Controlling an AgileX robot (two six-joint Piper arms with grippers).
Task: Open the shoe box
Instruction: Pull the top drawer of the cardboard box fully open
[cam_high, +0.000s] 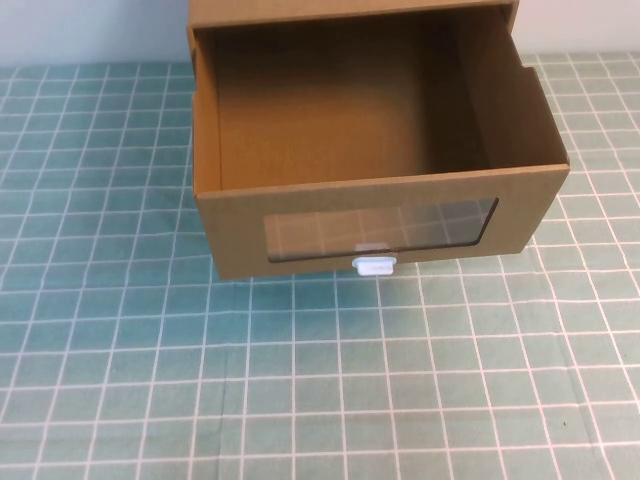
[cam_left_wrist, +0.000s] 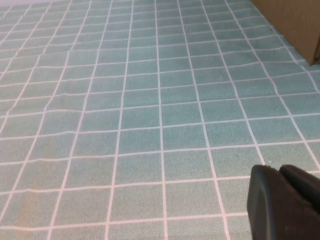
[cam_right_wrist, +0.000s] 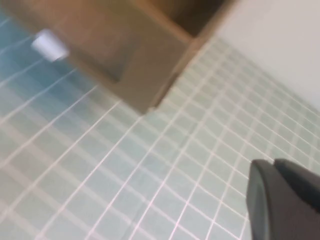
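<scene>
From the high view I see the shoe box (cam_high: 380, 215) at the far middle of the surface (cam_high: 320, 390), a green mat with a white grid. Its inner tray (cam_high: 340, 100) stands out of the brown sleeve (cam_high: 350, 10) toward my side, open at the top and with nothing inside. The front panel has a clear window (cam_high: 380, 228), and a small white pull tab (cam_high: 374, 265) sits just below it. Neither arm shows in this view.

In the left wrist view, the left claw (cam_left_wrist: 281, 172) hangs low over bare mat. Its two dark fingers are pressed together with nothing between them. One brown corner of the shoe box (cam_left_wrist: 295, 25) is at the frame's edge, well apart from the claw.

The right wrist view is blurred. The right claw (cam_right_wrist: 276, 167) is above the mat, fully closed and gripping nothing. The shoe box (cam_right_wrist: 135, 60) lies ahead of it, apart, with the white pull tab (cam_right_wrist: 49, 45) on its front face. A pale wall (cam_right_wrist: 280, 50) rises behind the mat.
</scene>
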